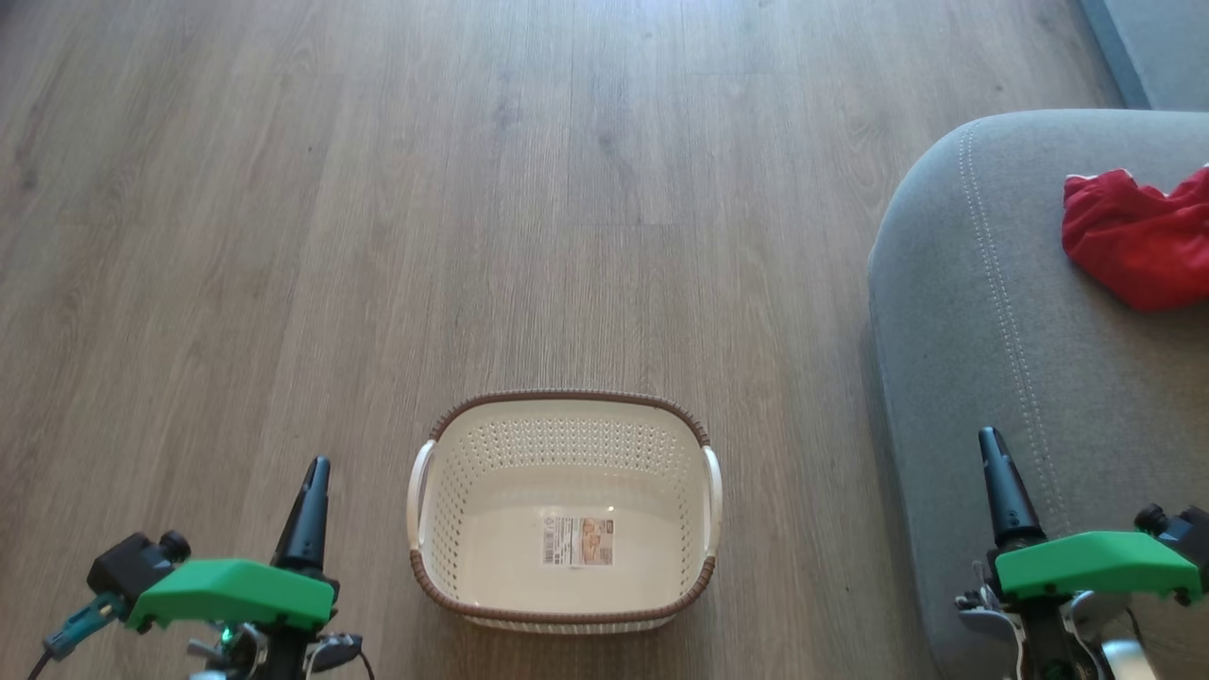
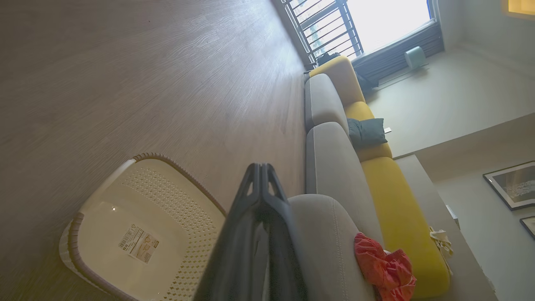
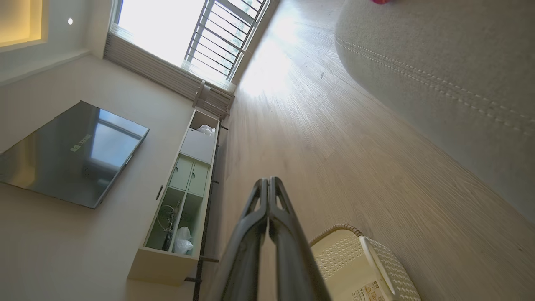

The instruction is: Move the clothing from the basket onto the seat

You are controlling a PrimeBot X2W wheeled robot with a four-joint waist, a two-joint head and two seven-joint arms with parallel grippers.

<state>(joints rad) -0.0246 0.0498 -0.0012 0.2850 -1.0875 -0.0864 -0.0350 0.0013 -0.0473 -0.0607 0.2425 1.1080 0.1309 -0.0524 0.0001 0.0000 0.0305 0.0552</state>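
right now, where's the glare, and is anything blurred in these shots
Head view: soft even light, the basket and red clothing sharp. Left wrist view: the window blown out white. Right wrist view: window glare washes out the floor.

The clothing (image 1: 1138,241), on the seat (image 1: 992,312) right of the basket (image 1: 567,397), runs off the head view's right edge, so its full spread and the number of pieces cannot be told. The seat is cut by the right and bottom edges. Print on the label (image 1: 577,541) in the basket's bottom is too small to read. In the left wrist view the left fingers (image 2: 250,238) cover the basket's corner nearest the seat, and the bottom edge clips the basket. In the right wrist view the right fingers (image 3: 288,246) hide part of the basket's rim, most of the basket falls below the bottom edge, and the clothing is a red sliver at the top edge.
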